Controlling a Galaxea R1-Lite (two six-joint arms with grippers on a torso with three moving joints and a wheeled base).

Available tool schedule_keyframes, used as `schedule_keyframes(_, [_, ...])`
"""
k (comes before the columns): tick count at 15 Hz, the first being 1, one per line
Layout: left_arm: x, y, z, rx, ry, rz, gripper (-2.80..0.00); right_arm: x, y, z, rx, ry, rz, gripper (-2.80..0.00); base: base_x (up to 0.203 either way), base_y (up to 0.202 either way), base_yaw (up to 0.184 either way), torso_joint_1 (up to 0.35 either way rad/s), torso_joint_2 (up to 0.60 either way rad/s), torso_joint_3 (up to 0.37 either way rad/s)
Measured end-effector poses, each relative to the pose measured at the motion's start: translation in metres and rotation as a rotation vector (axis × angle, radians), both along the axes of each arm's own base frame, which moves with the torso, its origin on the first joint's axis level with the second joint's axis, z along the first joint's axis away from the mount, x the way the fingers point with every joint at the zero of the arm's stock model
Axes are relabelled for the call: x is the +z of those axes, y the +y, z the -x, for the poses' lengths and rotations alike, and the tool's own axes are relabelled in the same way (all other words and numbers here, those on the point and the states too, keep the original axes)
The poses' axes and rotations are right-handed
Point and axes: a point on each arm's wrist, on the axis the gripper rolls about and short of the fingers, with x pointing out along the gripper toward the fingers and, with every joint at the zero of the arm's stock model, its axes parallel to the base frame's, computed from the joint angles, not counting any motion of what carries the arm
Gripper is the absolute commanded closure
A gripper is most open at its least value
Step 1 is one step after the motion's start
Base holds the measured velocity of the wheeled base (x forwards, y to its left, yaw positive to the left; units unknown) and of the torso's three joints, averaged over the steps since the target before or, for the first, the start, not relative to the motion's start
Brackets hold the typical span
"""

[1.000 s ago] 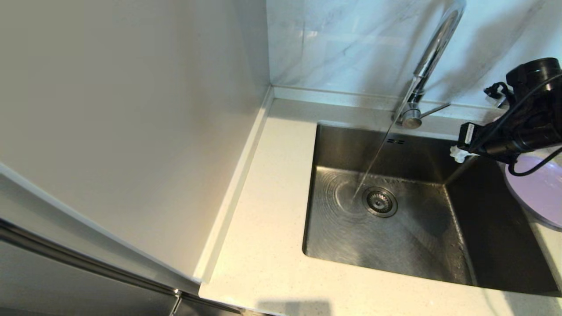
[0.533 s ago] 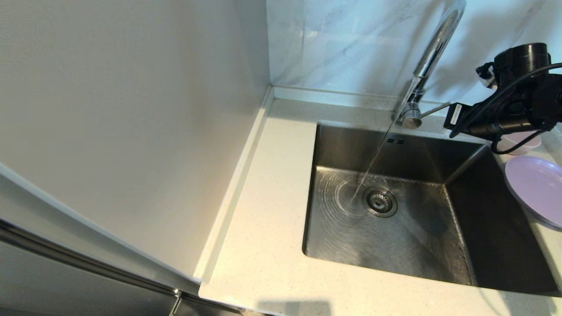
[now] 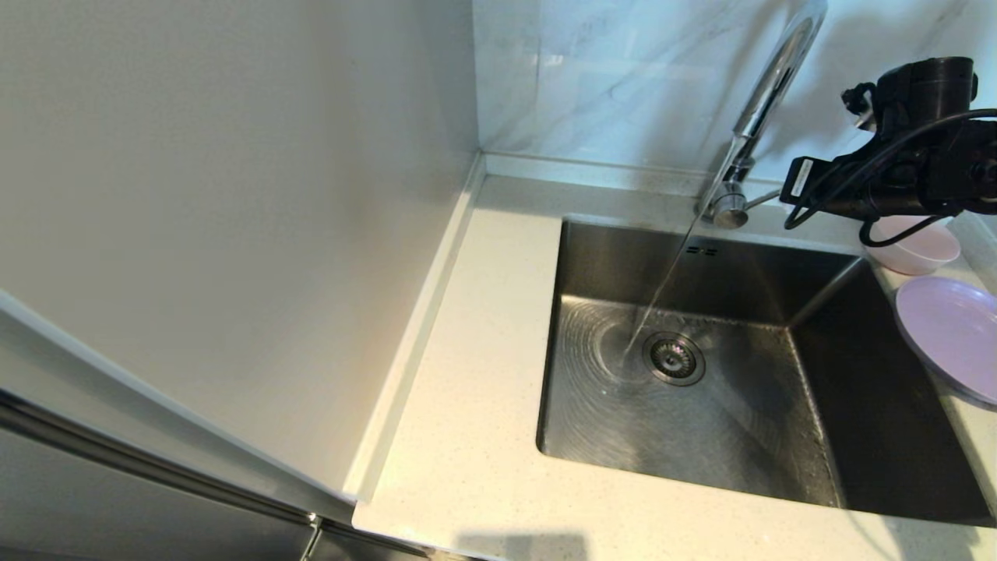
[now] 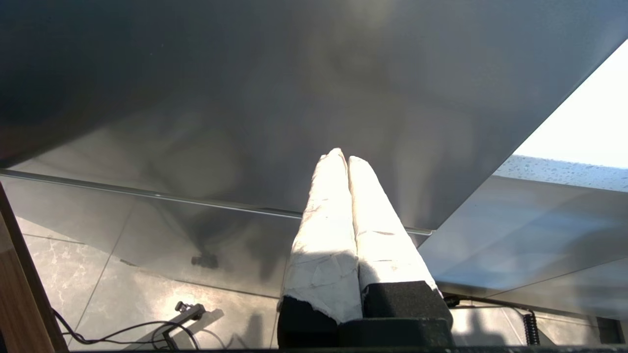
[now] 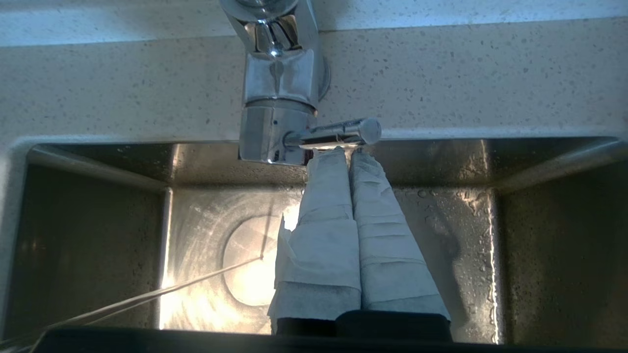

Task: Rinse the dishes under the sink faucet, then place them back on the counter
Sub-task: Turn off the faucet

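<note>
Water runs from the chrome faucet (image 3: 767, 86) in a thin stream into the steel sink (image 3: 857, 436), landing beside the drain strainer (image 3: 674, 358). The pink bowl (image 3: 915, 249) and the lilac plate (image 3: 950, 335) rest on the counter (image 3: 483, 351) right of the basin, nothing holding them. My right gripper (image 5: 348, 153) is shut and empty, its taped tips right up against the faucet's side lever (image 5: 338, 135). My left gripper (image 4: 342, 158) is shut on nothing, parked low beside a grey cabinet front and out of the head view.
A tall pale panel (image 3: 234, 195) walls off the counter's left side. Grey-veined marble tiles (image 3: 607, 78) rise behind the faucet. My right arm (image 3: 903, 179) and its cables hang just above the bowl.
My right arm lifted from over the plate at the sink's right edge and swung back to the faucet lever, uncovering the bowl. The water kept running.
</note>
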Motion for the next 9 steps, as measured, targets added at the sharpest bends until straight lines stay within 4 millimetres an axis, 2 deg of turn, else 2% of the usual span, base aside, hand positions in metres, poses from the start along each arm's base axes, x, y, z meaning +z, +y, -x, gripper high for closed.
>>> schedule_keyframes(9, [0.0, 0.0, 0.0, 0.0, 0.0, 0.0, 0.0, 0.014, 0.003, -0.011, -0.004, -0.133, -0.033, 0.0, 0.0, 0.0, 0.0, 0.0, 0.0, 0.0])
